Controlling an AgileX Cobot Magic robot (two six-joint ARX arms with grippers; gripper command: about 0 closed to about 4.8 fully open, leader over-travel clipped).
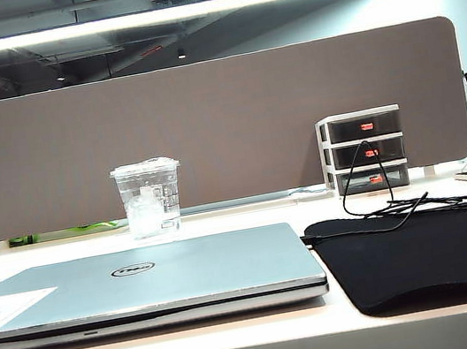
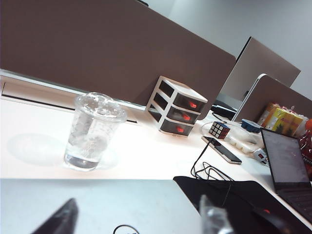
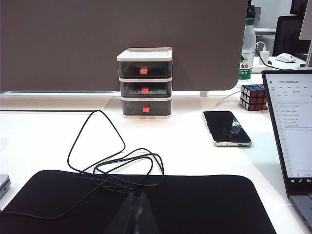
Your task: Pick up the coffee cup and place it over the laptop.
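Your left gripper [image 2: 141, 217] hangs over the laptop [image 1: 144, 283], fingers spread and empty; the cup [image 2: 92, 131] stands upright well beyond them, on the bare desk [image 1: 250, 221] just behind the laptop's back edge. Your right gripper [image 3: 132, 214] sits over the mat [image 3: 195, 204], fingers apparently pressed together, though only their tips show. One cup, one closed laptop, one three-drawer organizer [image 1: 364, 151].
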